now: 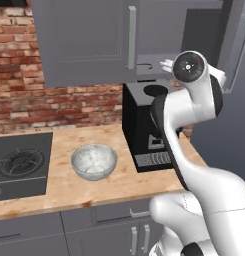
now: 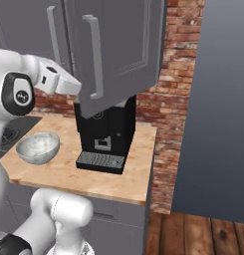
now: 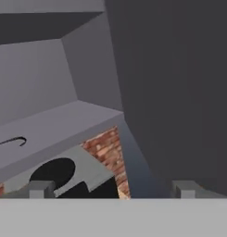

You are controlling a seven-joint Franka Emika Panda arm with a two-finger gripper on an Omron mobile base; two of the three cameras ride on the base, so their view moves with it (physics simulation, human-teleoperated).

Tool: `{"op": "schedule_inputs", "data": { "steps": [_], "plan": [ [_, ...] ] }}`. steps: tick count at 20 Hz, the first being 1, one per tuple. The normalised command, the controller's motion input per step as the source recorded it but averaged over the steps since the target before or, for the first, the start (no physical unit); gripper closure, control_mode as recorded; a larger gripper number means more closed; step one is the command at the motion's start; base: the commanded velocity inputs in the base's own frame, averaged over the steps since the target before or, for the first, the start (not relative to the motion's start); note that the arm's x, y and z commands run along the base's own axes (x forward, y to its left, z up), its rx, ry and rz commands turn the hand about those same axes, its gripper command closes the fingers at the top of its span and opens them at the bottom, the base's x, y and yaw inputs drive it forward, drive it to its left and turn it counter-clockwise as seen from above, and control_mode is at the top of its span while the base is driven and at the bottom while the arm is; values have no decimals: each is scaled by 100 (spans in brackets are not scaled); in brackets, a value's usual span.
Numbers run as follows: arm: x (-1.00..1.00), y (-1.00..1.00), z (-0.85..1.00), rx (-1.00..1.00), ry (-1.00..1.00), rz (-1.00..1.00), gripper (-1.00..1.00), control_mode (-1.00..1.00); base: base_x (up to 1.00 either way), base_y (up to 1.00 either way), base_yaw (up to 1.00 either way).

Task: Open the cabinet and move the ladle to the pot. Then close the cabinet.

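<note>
Right door of the cabinet (image 2: 118, 45) is swung partway out, its bar handle (image 2: 95, 55) facing the right base camera; left door (image 1: 79, 40) looks shut, handle (image 1: 132, 37) vertical near its right edge. Gripper (image 3: 112, 189) sits up at the cabinet's bottom edge looking in, jaws spread wide, nothing between them; inner face of the open door fills the right of the hand view

Ladle (image 3: 10, 142): only a thin dark curved bit shows on the cabinet's floor shelf (image 3: 59, 125), far left in the hand view, well apart from the fingertips (image 3: 40, 189). Likely the hooked end of the handle; can't tell where the bowl is or which way it lies

Handling, my read: rigid, light, thin, probably slick shaft. It'll pivot in a two-finger pinch if grabbed near the hook, since the bowl end is heavier. Better to take the shaft mid-length or toward the bowl, jaws across the shaft, closing fully. Lying flat on the shelf means little clearance under it, so fingertips have to come down close to the shelf

No pot identified for sure; a metal bowl (image 1: 94, 161) sits on the counter (image 1: 109, 190) between the hob (image 1: 21, 165) and the coffee machine (image 1: 144, 135)

Door may need to go wider for the wrist to reach left
</note>
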Motion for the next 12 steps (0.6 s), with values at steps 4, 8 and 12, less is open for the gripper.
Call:
{"op": "schedule_inputs", "data": {
  "steps": [4, 8, 12],
  "plan": [
    [-7, -83, 6, -4, -4, -20, -100, -100, 0, 0, 0],
    [-35, -99, 8, -1, -1, -32, -100, -100, 0, 0, 0],
    [-33, -100, 7, 0, 0, -35, -100, -100, 0, 0, 0]
  ]
}}
